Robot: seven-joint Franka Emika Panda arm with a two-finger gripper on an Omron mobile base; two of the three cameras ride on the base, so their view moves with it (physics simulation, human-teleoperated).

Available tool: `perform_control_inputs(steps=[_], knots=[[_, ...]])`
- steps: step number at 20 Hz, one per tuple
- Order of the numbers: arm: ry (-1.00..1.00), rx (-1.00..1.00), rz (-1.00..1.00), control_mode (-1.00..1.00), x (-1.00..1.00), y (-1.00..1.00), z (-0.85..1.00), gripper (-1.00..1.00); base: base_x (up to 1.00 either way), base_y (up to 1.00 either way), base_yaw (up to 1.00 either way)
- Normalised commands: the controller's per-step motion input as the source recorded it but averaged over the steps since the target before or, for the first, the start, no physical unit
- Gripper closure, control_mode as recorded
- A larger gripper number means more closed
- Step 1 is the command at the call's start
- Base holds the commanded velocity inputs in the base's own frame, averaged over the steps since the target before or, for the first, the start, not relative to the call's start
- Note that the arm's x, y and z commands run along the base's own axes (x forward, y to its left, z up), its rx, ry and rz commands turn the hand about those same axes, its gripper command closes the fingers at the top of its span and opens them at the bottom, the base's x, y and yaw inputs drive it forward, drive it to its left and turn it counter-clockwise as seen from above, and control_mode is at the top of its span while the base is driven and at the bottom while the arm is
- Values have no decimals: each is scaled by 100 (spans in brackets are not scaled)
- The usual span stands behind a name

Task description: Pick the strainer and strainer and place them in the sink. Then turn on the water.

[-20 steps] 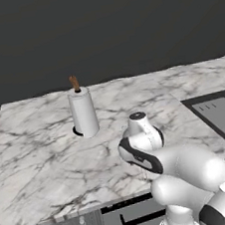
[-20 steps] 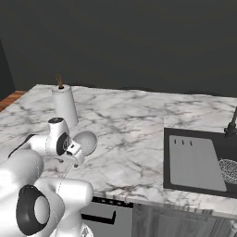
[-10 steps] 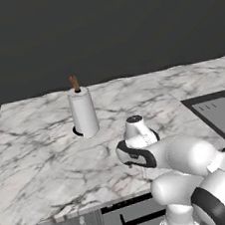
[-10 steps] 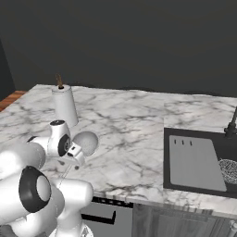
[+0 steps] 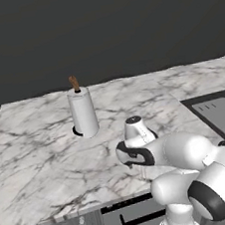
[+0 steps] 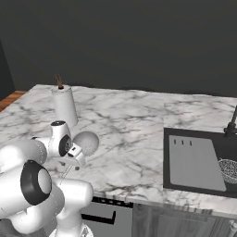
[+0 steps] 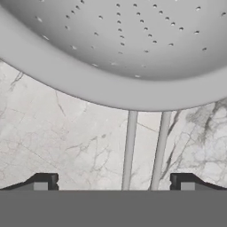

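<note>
At nine o'clock on the marble counter (image 6: 139, 120) we see a white paper-towel roll (image 6: 64, 107) standing upright on its holder. Just to its right, toward the counter's front edge, a strainer (image 6: 86, 142) lies beside our wrist; in the hand view its perforated bowl (image 7: 119, 48) looms at twelve o'clock, and its two-wire handle runs down between our gripper (image 7: 114, 182) fingers, which stand spread wide, touching nothing. At three o'clock lies the black sink (image 6: 194, 185), with a second strainer (image 6: 228, 169) inside it.

Counted on the marble counter
Two strainers (image 6: 86, 142) (image 6: 228, 169), one paper-towel roll (image 5: 83, 113), one sink (image 6: 190, 162), one tap (image 6: 231, 124).
</note>
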Motion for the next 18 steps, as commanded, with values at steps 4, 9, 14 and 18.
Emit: perform_control_inputs(steps=[4, 9, 14, 18], knots=[[-5, 0, 0, -100, -1, 0, -11, 100, 0, 0, 0], [-4, 0, 0, -100, 0, 0, -7, 100, 0, 0, 0], [-4, 1, 0, -100, -2, 0, 0, 100, 0, 0, 0], [-2, 0, 0, -100, -9, 0, 0, 100, 0, 0, 0]])
